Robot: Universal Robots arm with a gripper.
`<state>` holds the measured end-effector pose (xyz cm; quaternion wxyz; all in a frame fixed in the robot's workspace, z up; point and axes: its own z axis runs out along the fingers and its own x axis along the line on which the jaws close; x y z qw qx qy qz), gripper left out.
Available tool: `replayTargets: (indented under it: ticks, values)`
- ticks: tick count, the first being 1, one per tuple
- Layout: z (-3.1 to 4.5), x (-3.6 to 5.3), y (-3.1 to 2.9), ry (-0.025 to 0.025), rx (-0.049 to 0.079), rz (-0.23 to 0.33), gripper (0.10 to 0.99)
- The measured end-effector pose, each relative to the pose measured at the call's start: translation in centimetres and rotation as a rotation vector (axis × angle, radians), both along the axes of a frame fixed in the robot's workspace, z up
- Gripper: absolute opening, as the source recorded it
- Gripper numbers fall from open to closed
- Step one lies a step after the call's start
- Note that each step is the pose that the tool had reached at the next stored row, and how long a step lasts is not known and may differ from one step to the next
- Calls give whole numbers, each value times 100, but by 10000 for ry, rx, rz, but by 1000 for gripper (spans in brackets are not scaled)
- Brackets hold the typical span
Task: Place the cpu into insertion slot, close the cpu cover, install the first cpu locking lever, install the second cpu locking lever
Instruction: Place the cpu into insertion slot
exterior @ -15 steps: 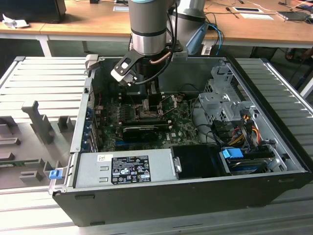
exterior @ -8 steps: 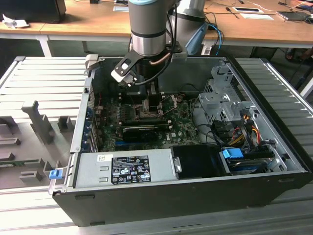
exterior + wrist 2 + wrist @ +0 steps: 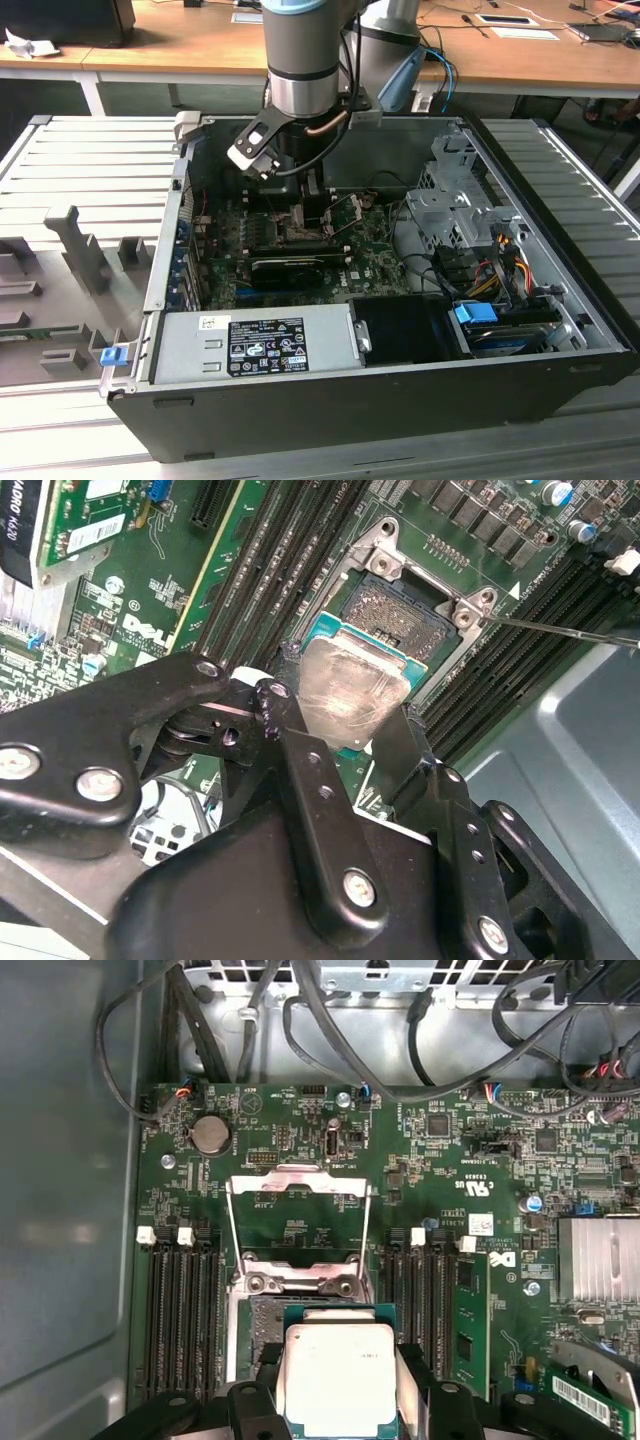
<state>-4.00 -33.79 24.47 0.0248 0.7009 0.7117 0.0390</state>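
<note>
One small flat square chip with a dull silver-grey metal top, the cpu point(image 3: 350, 690), sits clamped by two opposite edges between the fingers point(image 3: 300, 765) of your black gripper point(image 3: 345, 720), metal face toward the wrist so the contact side meets the board. It hangs partly over the insertion slot point(image 3: 400, 605), a square black socket in a silver frame on the green circuit board point(image 3: 480, 1160), not yet seated. The thin silver cpu cover point(image 3: 298, 1182) stands swung back, leaving the socket open for the chip
</note>
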Motion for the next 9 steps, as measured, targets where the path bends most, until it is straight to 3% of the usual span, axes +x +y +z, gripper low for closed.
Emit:
replayTargets:
  ticks: [9]
  values:
    - [-66, -12, 66, 1, -1, 1, 529]
